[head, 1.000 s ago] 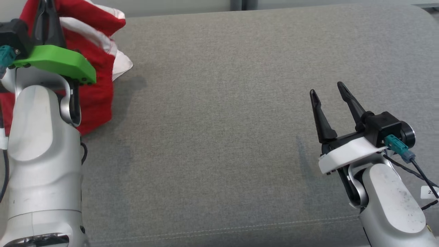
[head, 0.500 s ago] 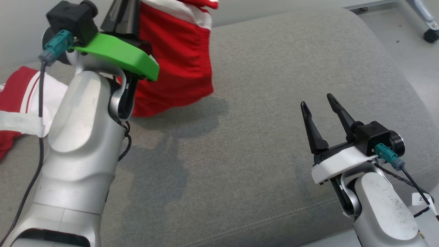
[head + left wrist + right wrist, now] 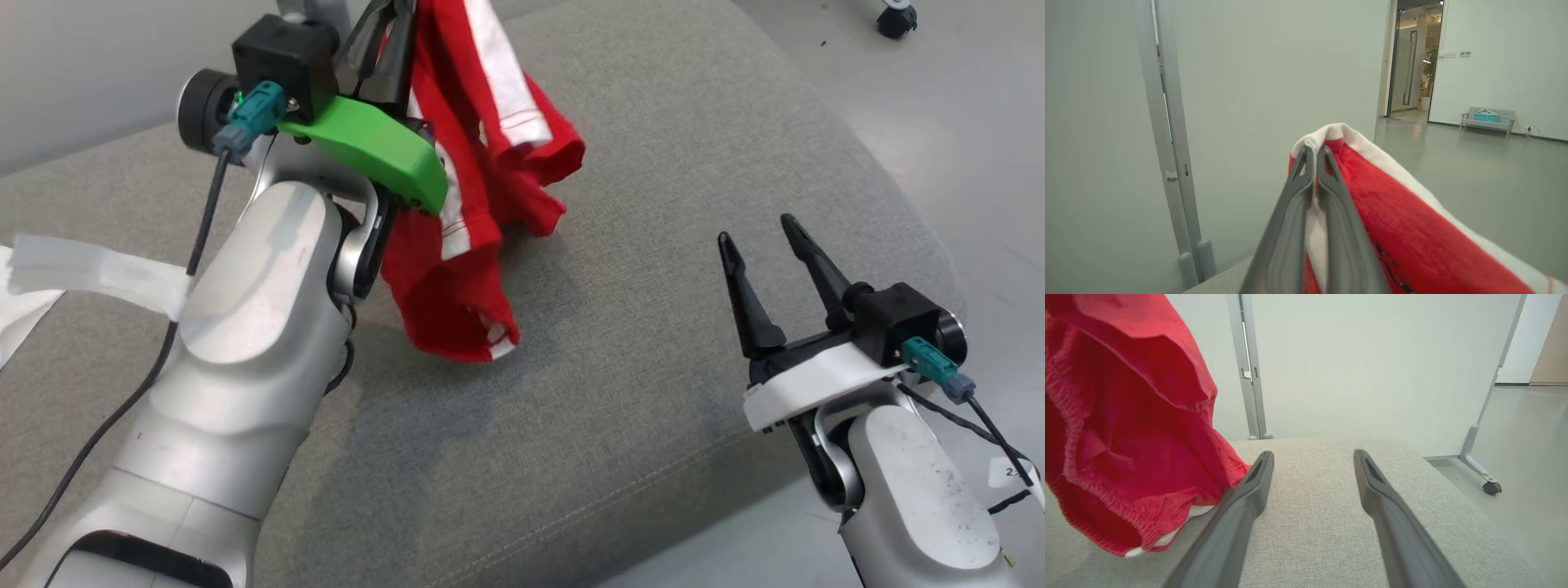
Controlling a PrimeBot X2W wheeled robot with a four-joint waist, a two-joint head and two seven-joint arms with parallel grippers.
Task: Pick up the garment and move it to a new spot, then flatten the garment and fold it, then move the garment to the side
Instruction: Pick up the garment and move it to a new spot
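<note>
The garment [image 3: 482,188] is red cloth with white stripes, hanging bunched from my left gripper [image 3: 393,24] at the top of the head view. Its lower hem reaches down to the grey cushion [image 3: 653,163]. In the left wrist view my left gripper [image 3: 1315,149] is shut on a white-edged fold of the garment [image 3: 1392,212]. My right gripper [image 3: 757,230] stands open over the cushion's right end, apart from the cloth. In the right wrist view, my right gripper [image 3: 1313,454] holds nothing, and the garment [image 3: 1126,416] hangs just left of its left finger.
The cushion's rounded right edge drops to a pale floor [image 3: 939,98], where a caster wheel [image 3: 896,18] stands. A partition's wheeled foot [image 3: 1490,486] stands beyond the cushion. White tape [image 3: 90,269] wraps the left arm's cable.
The camera has turned right. My left gripper has lifted the garment and carried it along the cushion towards the right end. The right gripper has stayed open.
</note>
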